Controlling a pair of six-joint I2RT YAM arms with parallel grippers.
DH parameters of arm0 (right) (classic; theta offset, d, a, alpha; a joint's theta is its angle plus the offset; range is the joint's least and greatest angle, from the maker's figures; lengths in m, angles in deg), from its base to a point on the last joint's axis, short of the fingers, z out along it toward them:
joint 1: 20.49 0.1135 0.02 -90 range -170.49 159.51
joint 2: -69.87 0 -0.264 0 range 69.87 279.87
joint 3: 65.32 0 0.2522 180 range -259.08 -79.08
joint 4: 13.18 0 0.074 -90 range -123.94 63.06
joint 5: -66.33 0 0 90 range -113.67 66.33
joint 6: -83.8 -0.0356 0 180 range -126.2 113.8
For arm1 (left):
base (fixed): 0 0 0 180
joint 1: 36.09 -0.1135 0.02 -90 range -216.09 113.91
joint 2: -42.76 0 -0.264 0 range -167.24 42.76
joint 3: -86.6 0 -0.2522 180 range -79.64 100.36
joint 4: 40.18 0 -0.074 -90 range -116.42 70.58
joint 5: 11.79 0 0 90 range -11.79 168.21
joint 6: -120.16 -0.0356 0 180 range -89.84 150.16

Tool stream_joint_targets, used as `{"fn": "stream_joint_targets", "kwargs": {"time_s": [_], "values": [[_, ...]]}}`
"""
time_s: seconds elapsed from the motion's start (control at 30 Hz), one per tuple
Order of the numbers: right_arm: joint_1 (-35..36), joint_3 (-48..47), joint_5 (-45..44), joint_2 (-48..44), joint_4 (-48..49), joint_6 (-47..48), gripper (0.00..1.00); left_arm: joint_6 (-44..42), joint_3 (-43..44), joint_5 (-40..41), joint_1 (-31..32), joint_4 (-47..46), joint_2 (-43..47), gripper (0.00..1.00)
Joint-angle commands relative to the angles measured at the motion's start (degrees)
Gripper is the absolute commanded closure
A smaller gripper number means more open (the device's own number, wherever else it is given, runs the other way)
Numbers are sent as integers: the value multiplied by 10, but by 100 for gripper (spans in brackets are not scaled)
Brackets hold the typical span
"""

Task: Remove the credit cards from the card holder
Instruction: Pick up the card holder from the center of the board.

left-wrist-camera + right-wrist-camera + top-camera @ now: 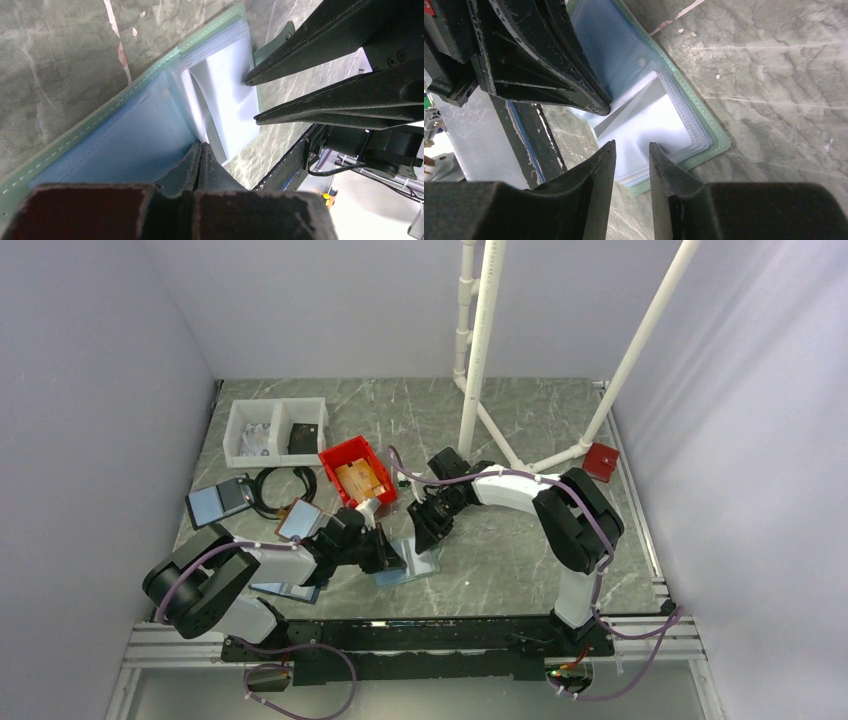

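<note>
The card holder, teal-green edged with pale blue clear pockets, lies open on the marble table between the two arms. My left gripper is shut, its tips pinching a clear pocket leaf that curls up from the holder. My right gripper is open, hovering just above the right panel, which looks pale white inside. Its fingers show in the left wrist view, spread over that panel. Orange-tan credit cards lie in a red bin. I cannot tell whether a card sits in the lifted pocket.
A white two-compartment bin stands at the back left, with a black cable loop and two other folders near it. Another folder lies under the left arm. White pipes and a red block stand at the back right.
</note>
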Motion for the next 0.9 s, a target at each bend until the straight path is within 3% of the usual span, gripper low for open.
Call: {"fn": "stream_joint_targets", "kwargs": {"time_s": [0.0, 0.53, 0.87], "values": [[-11, -19, -26, -23, -2, 11, 66, -10, -20, 26, 4, 37, -24, 100], [-1, -20, -77, -32, -8, 27, 62, -10, -24, 54, 3, 84, 10, 100], [6, -21, -39, -17, -11, 22, 61, -10, -24, 46, 3, 72, 1, 100]]}}
